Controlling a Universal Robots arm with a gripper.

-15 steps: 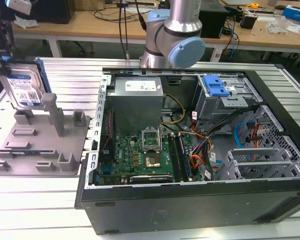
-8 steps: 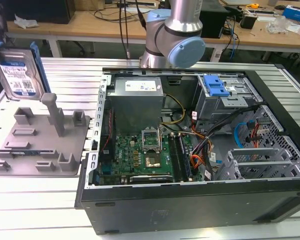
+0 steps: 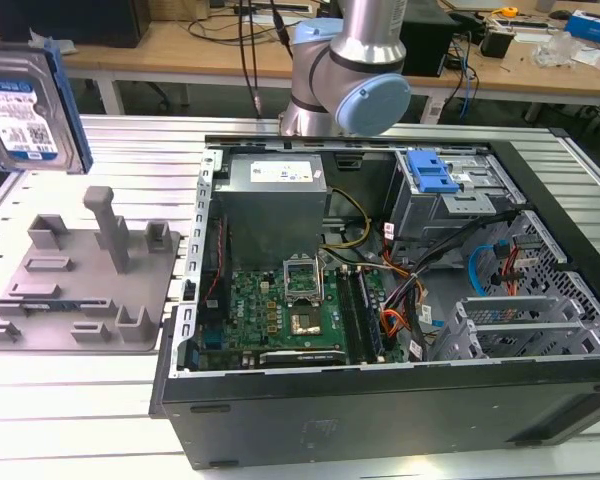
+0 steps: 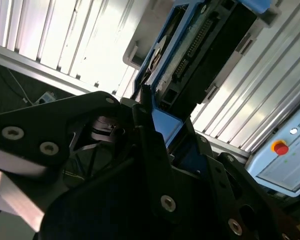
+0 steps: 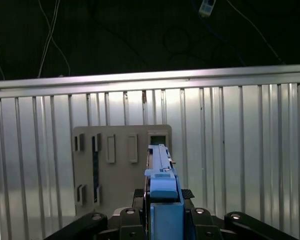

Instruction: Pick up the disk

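The disk (image 3: 25, 105) is up in the air at the exterior view's far left, above the grey tray (image 3: 75, 290), clear of it and standing on edge with its white-and-blue label facing the camera. Blue side rail visible along its edge.

Largest item: the open PC case (image 3: 380, 300) lying on the slatted metal table (image 3: 80, 420), to the exterior view's right of the tray. Motherboard (image 3: 280, 310), silver power supply (image 3: 275, 195) and blue drive-bay latch (image 3: 430, 172) are visible inside. Robot arm (image 3: 355, 65) rises behind the case.

Grey tray sits flat on the table, upright posts sticking up, just beside the case.

Gripper (image 4: 157, 127): in the second wrist view the black fingers (image 4: 150, 140) are clamped on the disk's blue rail end, with the drive's underside and connector edge extending away from them. First wrist view shows the disk (image 5: 162, 195) edge-on between the finger bases, hanging over the tray (image 5: 121, 165).
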